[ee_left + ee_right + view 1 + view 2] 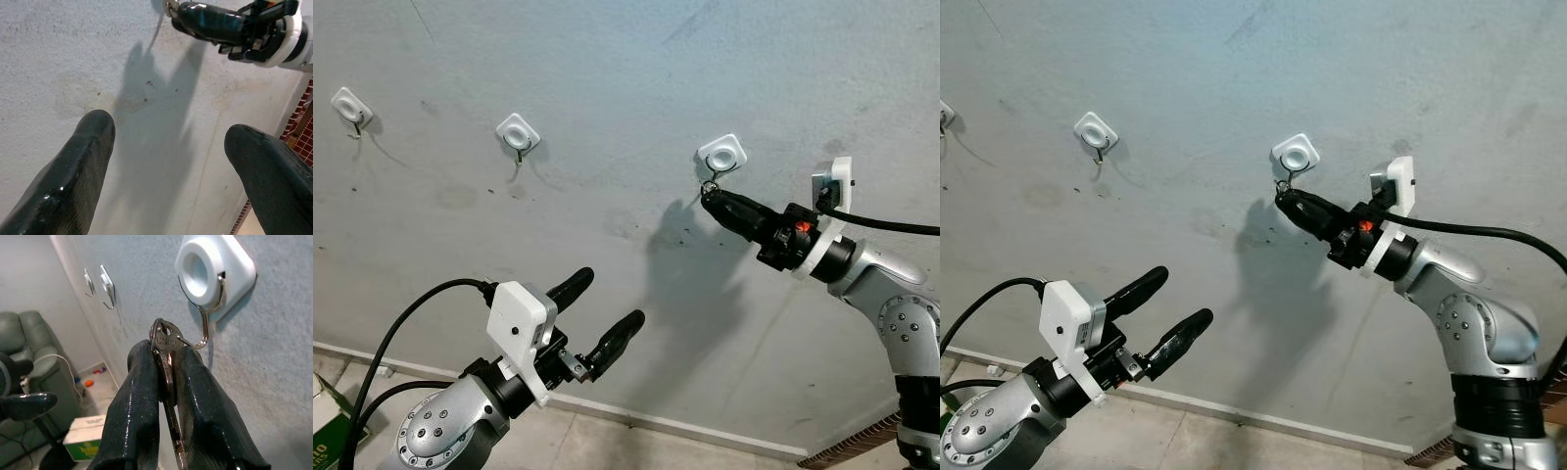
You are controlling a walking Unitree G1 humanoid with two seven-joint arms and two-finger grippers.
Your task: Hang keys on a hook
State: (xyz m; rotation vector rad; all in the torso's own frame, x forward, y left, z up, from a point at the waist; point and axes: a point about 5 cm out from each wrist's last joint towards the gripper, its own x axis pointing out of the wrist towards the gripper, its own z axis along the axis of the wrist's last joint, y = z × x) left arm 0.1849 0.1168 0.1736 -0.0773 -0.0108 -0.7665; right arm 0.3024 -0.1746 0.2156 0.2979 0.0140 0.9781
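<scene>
My right gripper is pinched tight on a silver key, whose head pokes out above my fingertips. In my eye views it sits right of centre, pressed up just below the white wall hook. The hook's bent metal prong touches the key's ring hole; I cannot tell whether it has threaded through. Two more white hooks line the grey wall toward the upper left, both bare. My left gripper hovers low at the lower left, fingers spread wide and holding nothing, well apart from the wall hook. A green armchair and a cardboard box stand on the floor behind.
</scene>
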